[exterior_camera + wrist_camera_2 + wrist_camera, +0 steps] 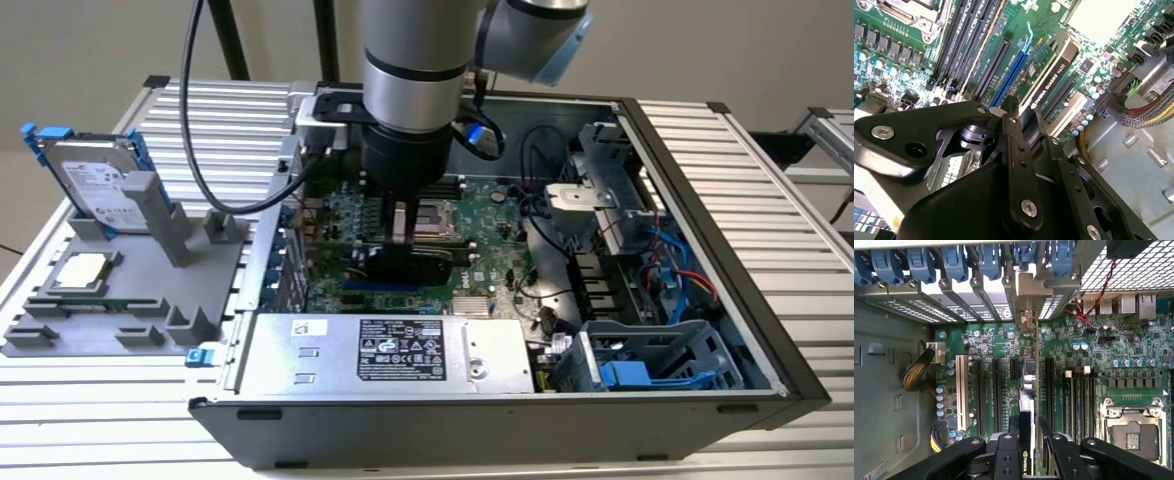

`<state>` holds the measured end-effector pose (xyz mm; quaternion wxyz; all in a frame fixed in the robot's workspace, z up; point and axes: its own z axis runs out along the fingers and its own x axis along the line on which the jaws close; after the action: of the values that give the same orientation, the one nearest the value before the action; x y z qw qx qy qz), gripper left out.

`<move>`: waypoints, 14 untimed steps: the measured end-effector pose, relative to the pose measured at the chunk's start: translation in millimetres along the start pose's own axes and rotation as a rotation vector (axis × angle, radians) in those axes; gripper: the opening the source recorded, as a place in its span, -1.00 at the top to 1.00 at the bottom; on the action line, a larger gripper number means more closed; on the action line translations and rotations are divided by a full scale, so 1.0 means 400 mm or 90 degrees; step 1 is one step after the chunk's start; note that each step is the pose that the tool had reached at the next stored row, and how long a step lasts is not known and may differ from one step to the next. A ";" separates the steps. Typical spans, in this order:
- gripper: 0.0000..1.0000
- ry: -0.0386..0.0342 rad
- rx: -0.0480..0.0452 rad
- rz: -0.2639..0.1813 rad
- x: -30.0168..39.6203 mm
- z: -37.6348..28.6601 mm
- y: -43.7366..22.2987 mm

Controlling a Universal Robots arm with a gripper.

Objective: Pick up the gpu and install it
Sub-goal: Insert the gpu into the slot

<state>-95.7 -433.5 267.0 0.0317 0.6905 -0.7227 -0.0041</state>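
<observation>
The gpu is a thin card with a green board face and a black top edge. It stands on edge over the motherboard inside the open computer case. My gripper is shut on it, one black finger on each face. In the first wrist view the gpu runs edge-on between the fingers, lined up along the expansion slots toward the rear brackets. A blue slot lies right beside its lower edge; I cannot tell whether the card is seated. In the exterior view the gripper hangs just above the board with the gpu below it.
The exterior view's left has a grey fixture holding a silver hard drive and a square processor chip. The power supply sits at the case rear and the drive cage at the front. The CPU socket and cable bundles flank the slots.
</observation>
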 end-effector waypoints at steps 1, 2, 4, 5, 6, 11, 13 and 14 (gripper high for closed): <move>1.00 0.0000 0.0000 0.000 0.000 0.001 0.001; 1.00 -0.0001 0.0000 0.000 0.000 0.002 0.001; 1.00 -0.0002 0.0001 0.000 0.000 0.002 0.001; 1.00 -0.0002 0.0001 0.000 0.000 0.002 0.001; 1.00 -0.0002 0.0001 0.000 0.000 0.002 0.001; 1.00 -0.0002 0.0001 0.000 0.000 0.002 0.002; 1.00 -0.0004 0.0002 0.000 0.000 0.001 0.002; 1.00 -0.0004 0.0000 0.000 0.000 -0.004 0.002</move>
<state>-96.4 -433.4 268.7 0.0314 0.6904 -0.7227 -0.0043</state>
